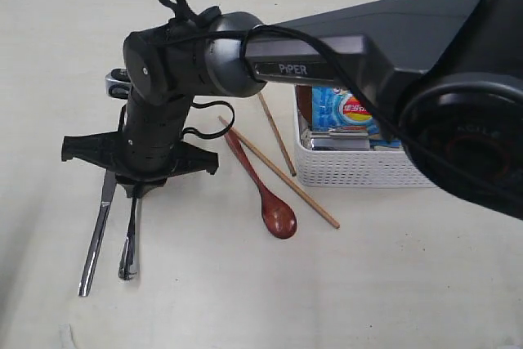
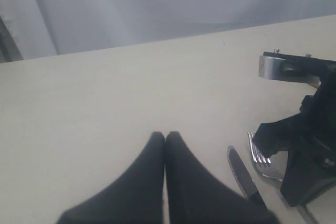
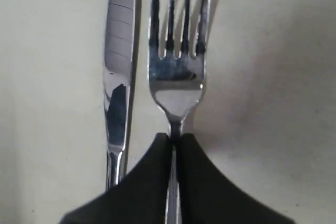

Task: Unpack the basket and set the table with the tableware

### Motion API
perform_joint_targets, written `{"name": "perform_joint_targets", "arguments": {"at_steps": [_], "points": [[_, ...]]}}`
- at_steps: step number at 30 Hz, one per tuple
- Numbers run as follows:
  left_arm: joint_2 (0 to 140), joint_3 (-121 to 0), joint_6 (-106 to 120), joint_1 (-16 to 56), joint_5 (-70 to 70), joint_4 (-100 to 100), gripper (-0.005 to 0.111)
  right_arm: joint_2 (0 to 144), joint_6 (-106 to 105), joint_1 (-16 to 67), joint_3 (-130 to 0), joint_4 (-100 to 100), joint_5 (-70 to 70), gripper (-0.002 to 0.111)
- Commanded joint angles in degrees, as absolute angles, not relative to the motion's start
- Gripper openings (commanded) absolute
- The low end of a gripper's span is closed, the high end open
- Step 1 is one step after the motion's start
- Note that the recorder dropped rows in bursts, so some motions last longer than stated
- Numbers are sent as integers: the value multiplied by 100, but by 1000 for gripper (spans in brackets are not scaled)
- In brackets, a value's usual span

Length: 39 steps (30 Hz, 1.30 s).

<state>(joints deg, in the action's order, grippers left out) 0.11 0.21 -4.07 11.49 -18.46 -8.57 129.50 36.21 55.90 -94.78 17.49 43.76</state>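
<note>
Cream table (image 1: 392, 284), mostly bare. The right arm (image 1: 368, 38) reaches in from the right and across the middle, with "PiPER" in white on its dark forearm. The white perforated basket (image 1: 359, 167) sits right of centre under that arm. A blue snack bag (image 1: 347, 110) stands in it, print too small to read. Laid out on the table left of the basket: dark red wooden spoon (image 1: 274, 210), bowl end toward the viewer, and two chopsticks (image 1: 282, 176), one crossing over the spoon's handle. Further left, knife (image 1: 96, 239) and fork (image 1: 129, 243) lie side by side, close but apart. The right gripper (image 3: 173, 137) points straight down, pinched on the fork's neck just behind the tines. The left gripper (image 2: 165, 136) has its fingers pressed together on nothing, well above the table and away from the knife.
</note>
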Motion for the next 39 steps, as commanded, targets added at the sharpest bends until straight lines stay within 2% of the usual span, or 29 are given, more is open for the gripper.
{"name": "perform_joint_targets", "arguments": {"at_steps": [1, 21, 23, 28, 30, 39], "points": [[0, 0, -390, 1137, -1840, -844, 0, 13000, 3991, 5623, -9460, 1806, 4341, -1], [0, 0, -390, 1137, -1840, -844, 0, 13000, 3884, 5807, -9460, 1471, 4364, 0], [0, 0, -390, 1137, -1840, -855, 0, 13000, 3870, 5807, -9460, 1471, 4375, 9], [0, 0, -390, 1137, -1840, -855, 0, 13000, 3870, 5807, -9460, 1498, 4288, 45], [0, 0, -390, 1137, -1840, -855, 0, 12974, 3834, 5807, -9460, 1484, 4290, 49], [0, 0, -390, 1137, -1840, -894, 0, 12012, 3569, 5390, -9460, 701, 5197, 49]]}}
